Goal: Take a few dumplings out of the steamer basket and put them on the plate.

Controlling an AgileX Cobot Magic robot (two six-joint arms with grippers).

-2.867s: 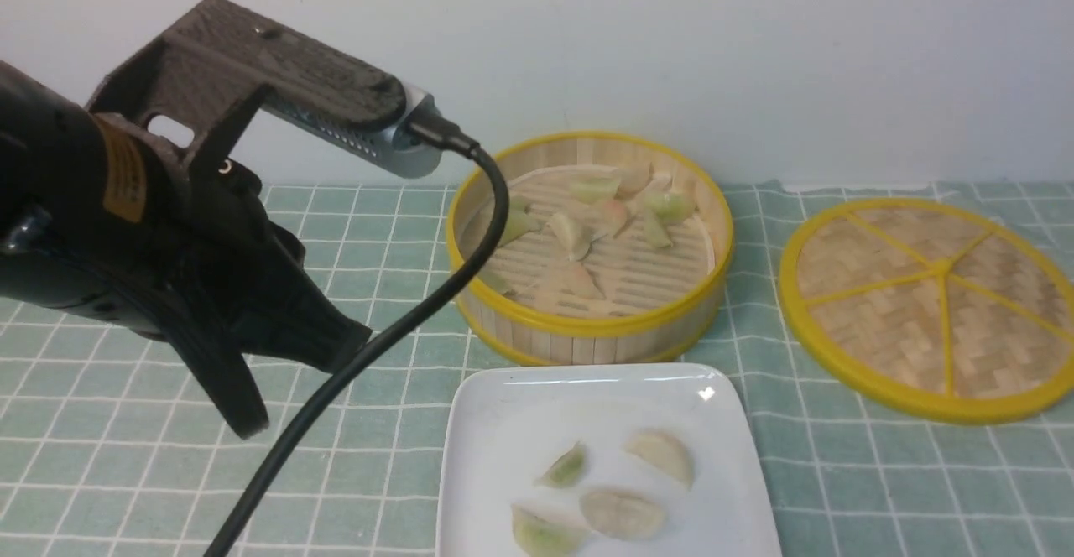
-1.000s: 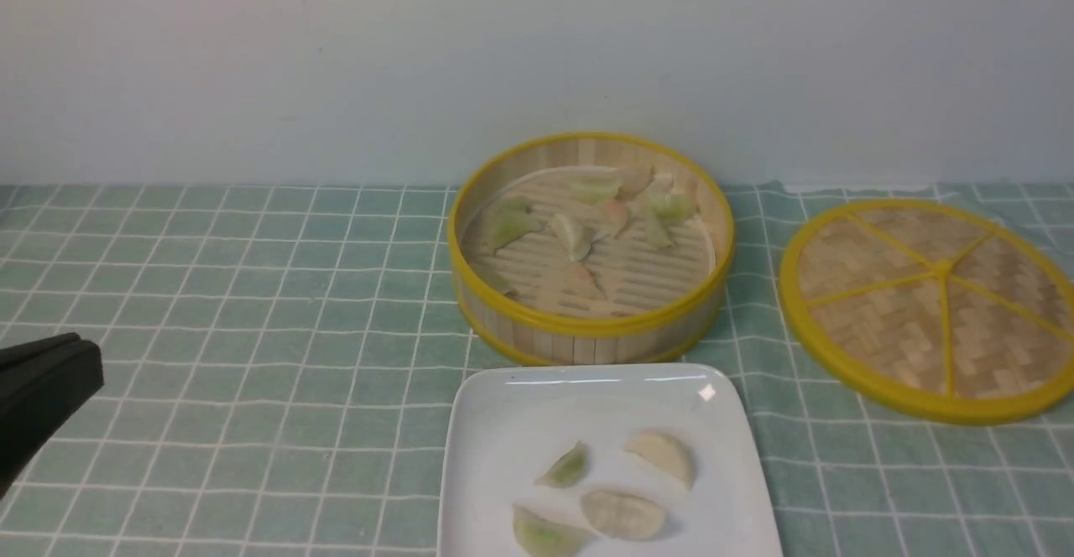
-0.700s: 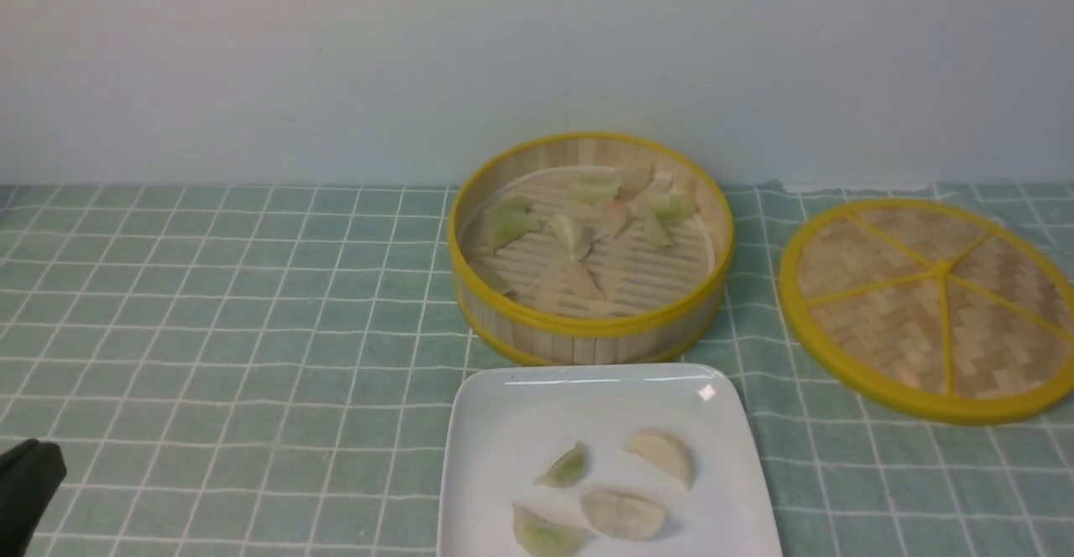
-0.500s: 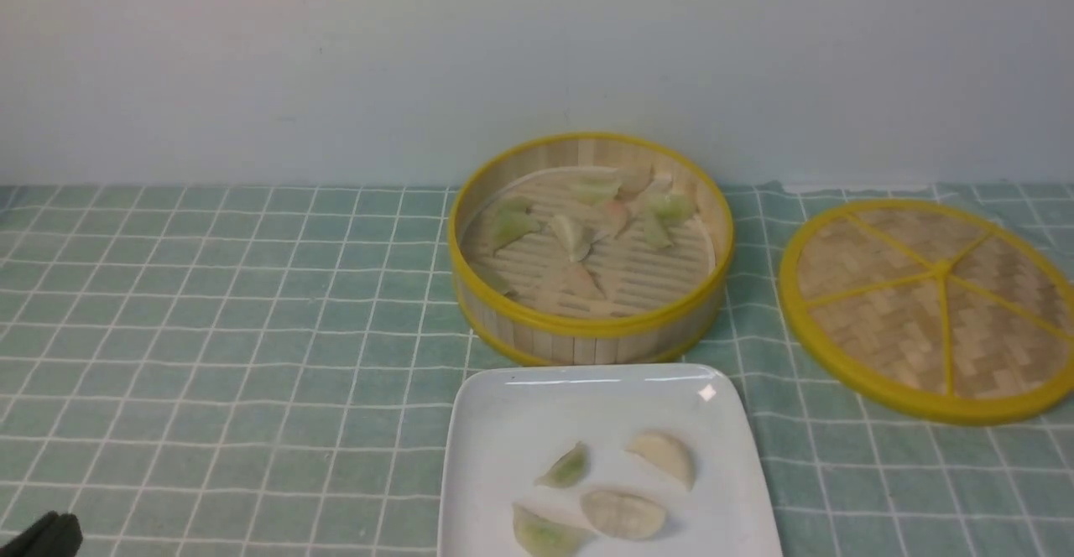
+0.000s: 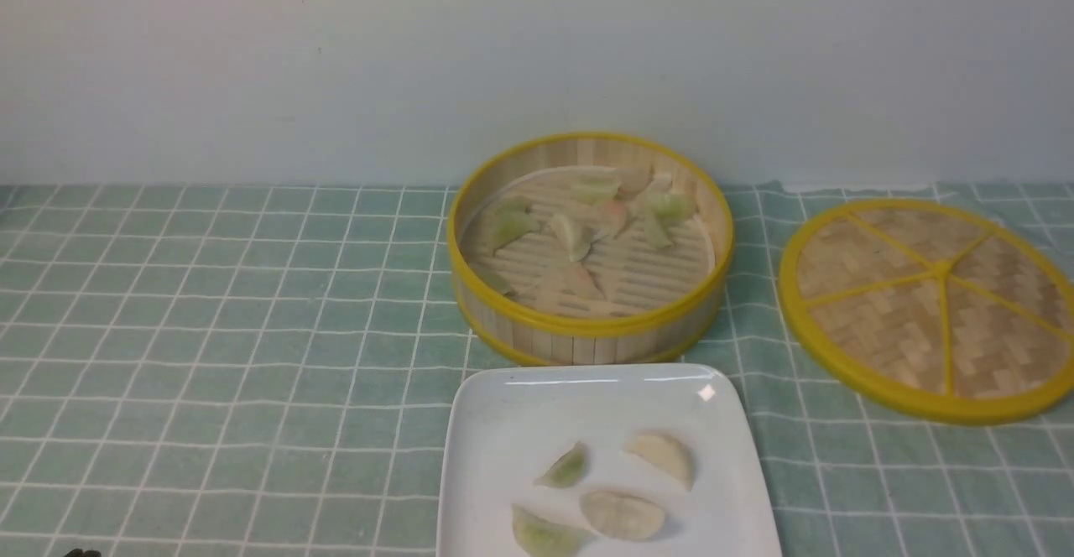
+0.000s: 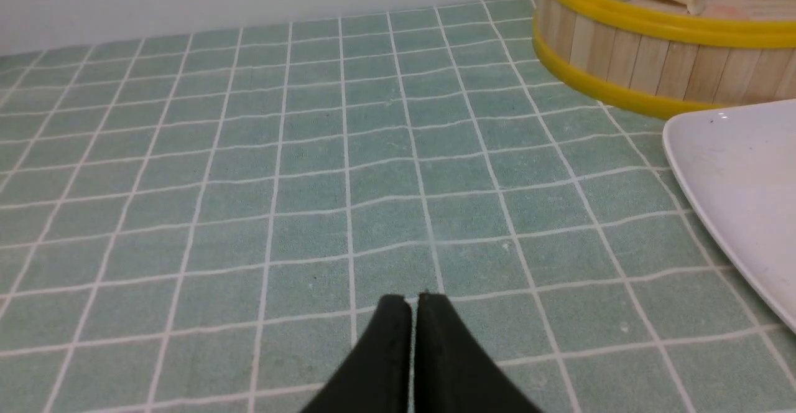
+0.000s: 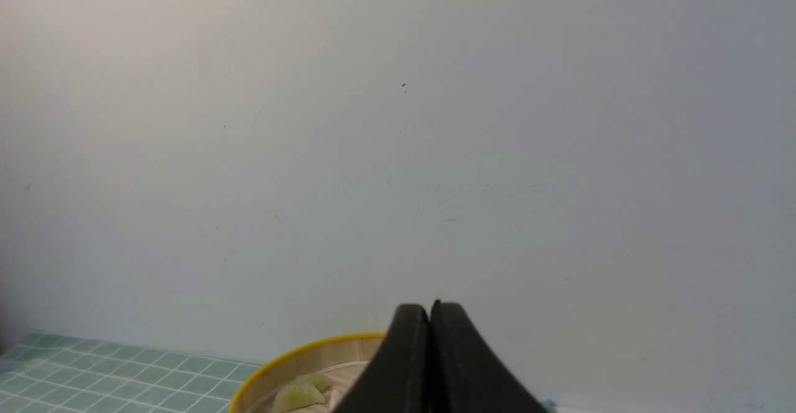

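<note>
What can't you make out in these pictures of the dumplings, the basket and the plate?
- Plate: its near edge is cut off by the front view's bottom edge, so more dumplings there cannot be ruled out.
- Steamer basket: its near wall hides part of the floor; the overlapping dumplings cannot be counted.
- Right wrist view: the shut right gripper covers most of the basket.

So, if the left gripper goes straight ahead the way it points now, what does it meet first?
Probably the checked tablecloth. The left gripper, fingers shut and empty, aims low over bare cloth; the steamer basket and plate lie off to one side. Depth is hard to judge.
</note>
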